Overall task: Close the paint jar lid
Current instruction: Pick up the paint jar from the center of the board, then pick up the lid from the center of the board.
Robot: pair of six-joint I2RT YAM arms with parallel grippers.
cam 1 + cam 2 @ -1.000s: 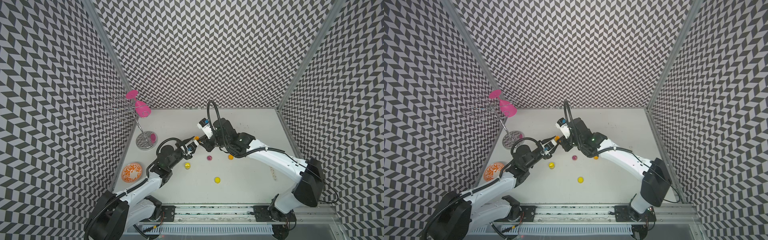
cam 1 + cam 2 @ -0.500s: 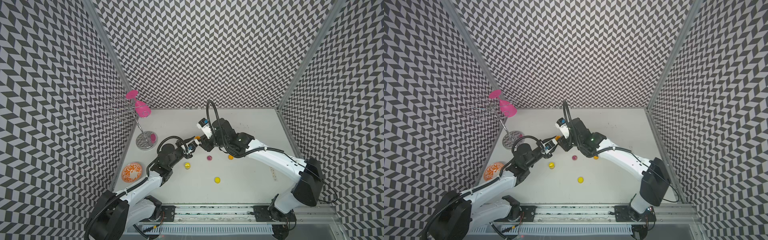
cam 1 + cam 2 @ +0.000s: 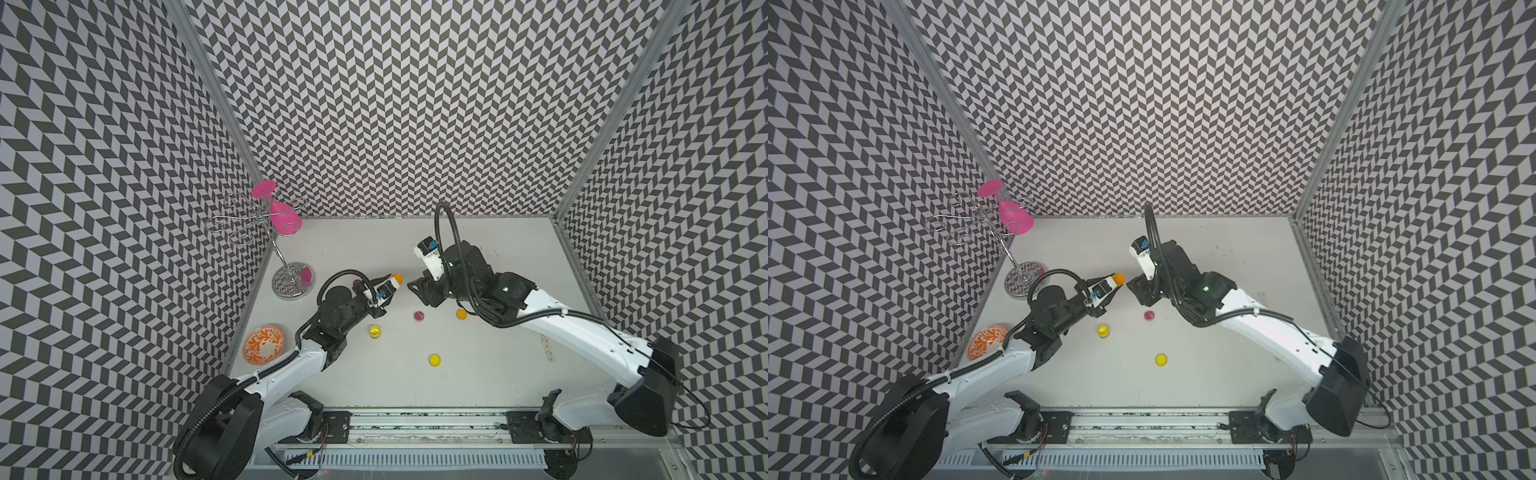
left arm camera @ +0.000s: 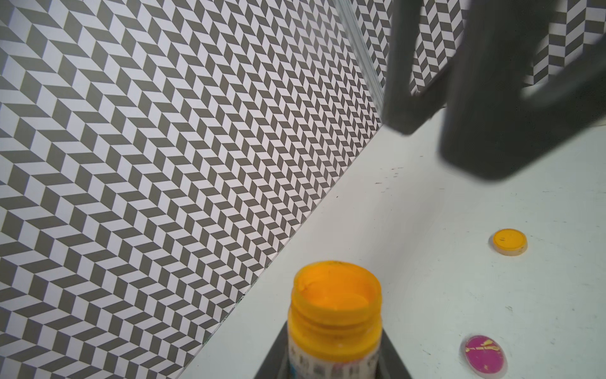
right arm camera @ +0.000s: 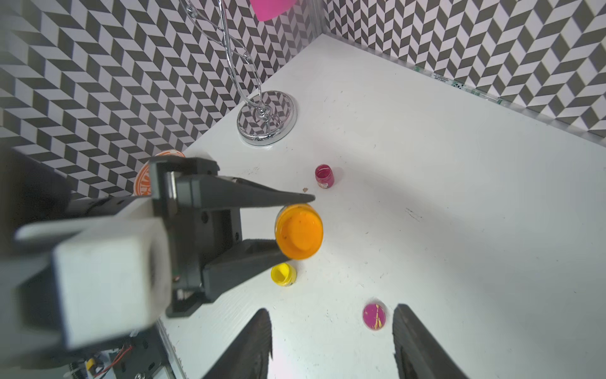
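Observation:
The orange paint jar is held tilted above the table by my left gripper, shut on its body. The left wrist view shows the jar with bare threads and no lid on its mouth; my left gripper clamps it from both sides. An orange lid lies flat on the table. My right gripper stands open and empty, just right of the jar and apart from it.
On the table lie a magenta lid, a yellow jar, a yellow lid and a magenta jar. At the left wall stand a wire glass rack holding a pink glass, and an orange patterned bowl.
My right gripper has gone from shut to open and drawn slightly back from the jar's mouth. The left gripper keeps the jar in almost the same place.

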